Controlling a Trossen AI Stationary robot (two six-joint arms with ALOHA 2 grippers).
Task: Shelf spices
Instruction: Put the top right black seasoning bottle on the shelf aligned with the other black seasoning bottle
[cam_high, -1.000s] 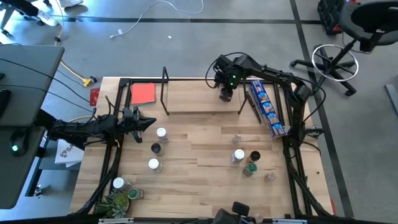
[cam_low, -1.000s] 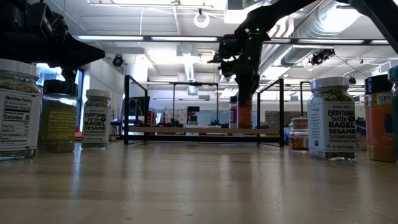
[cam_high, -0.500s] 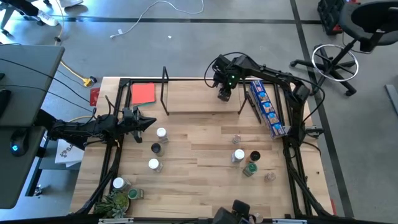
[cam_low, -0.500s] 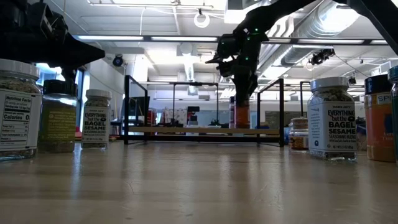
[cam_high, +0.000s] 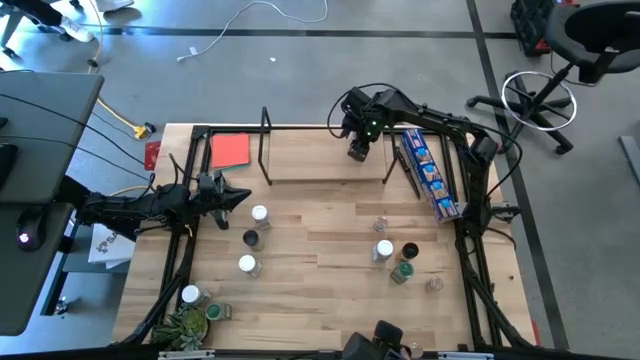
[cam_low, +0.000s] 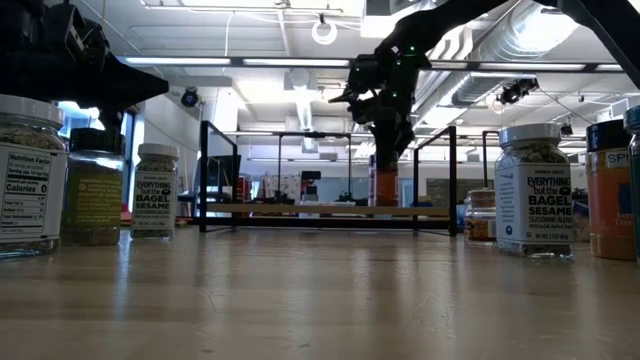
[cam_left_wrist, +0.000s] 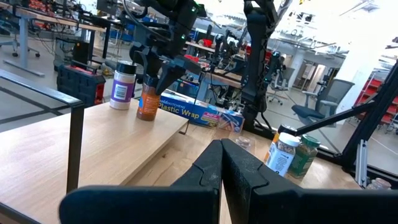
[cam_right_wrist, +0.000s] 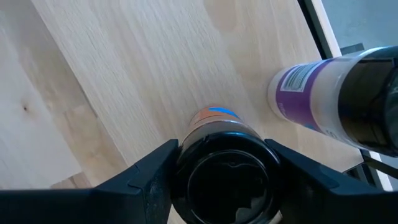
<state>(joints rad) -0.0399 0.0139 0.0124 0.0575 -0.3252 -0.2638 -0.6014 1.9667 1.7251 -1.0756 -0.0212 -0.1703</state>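
Up on the shelf (cam_low: 320, 209), the right gripper (cam_low: 388, 150) stands spread just above an orange jar (cam_low: 385, 187), its fingers (cam_right_wrist: 149, 180) gripping nothing.

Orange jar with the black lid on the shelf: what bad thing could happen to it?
The right gripper has open fingers flanking the black-lidded orange jar; a sideways move could topple it on the light-wood shelf. It could also knock the white purple-labelled jar standing close beside.
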